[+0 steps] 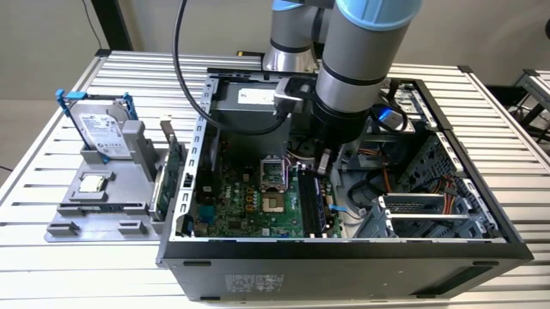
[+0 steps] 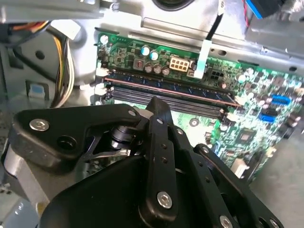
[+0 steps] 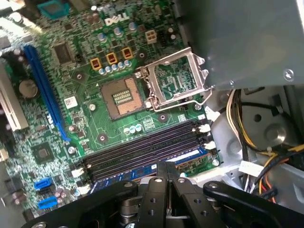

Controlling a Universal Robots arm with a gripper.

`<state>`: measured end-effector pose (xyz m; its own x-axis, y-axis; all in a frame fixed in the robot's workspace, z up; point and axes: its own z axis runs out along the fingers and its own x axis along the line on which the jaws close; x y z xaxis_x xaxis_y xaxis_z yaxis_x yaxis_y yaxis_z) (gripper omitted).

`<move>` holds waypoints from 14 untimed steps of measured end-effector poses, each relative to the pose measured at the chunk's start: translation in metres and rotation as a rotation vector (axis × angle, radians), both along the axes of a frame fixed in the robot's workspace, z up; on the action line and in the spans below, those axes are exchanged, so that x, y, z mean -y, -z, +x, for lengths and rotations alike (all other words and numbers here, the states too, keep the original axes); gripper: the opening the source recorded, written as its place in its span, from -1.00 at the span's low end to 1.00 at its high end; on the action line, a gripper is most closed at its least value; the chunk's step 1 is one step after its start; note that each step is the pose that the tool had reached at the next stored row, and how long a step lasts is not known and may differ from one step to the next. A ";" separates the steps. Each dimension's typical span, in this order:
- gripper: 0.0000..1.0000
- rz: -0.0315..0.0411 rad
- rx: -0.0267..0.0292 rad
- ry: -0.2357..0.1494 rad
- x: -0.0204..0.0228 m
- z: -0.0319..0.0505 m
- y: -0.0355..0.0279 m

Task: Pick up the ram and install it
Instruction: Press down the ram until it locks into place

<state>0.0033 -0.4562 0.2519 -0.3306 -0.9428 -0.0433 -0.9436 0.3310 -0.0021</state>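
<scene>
The ram [image 3: 137, 172] is a long bluish stick with dark chips, lying along the outermost of the black motherboard slots [image 3: 142, 151]. It shows again in the second wrist view as the ram [image 2: 166, 87], level in its slot. My gripper [image 3: 169, 170] hangs directly above the stick, near its middle, with its black fingertips [image 2: 157, 107] pressed together and nothing visible between them. In the exterior view the gripper [image 1: 322, 166] reaches down into the open computer case [image 1: 344, 248], over the slots [image 1: 311, 199].
The open CPU socket [image 3: 124, 97] lies just beyond the slots. Yellow and orange cables [image 3: 247, 128] and a metal drive cage [image 1: 429, 215] crowd one side. Outside the case, a grey holder [image 1: 94, 215] carries a hard drive [image 1: 103, 132] in a blue frame and a green expansion card [image 1: 172, 170].
</scene>
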 end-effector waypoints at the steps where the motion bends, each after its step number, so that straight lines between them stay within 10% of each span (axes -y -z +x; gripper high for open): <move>1: -1.00 -0.0002 0.0000 -0.019 0.0000 0.0000 0.0000; 14: -1.00 -0.0030 0.0030 -0.273 0.0000 0.0000 0.0000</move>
<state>0.0033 -0.4563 0.2520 -0.0640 -0.9971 -0.0410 -0.9979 0.0643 -0.0056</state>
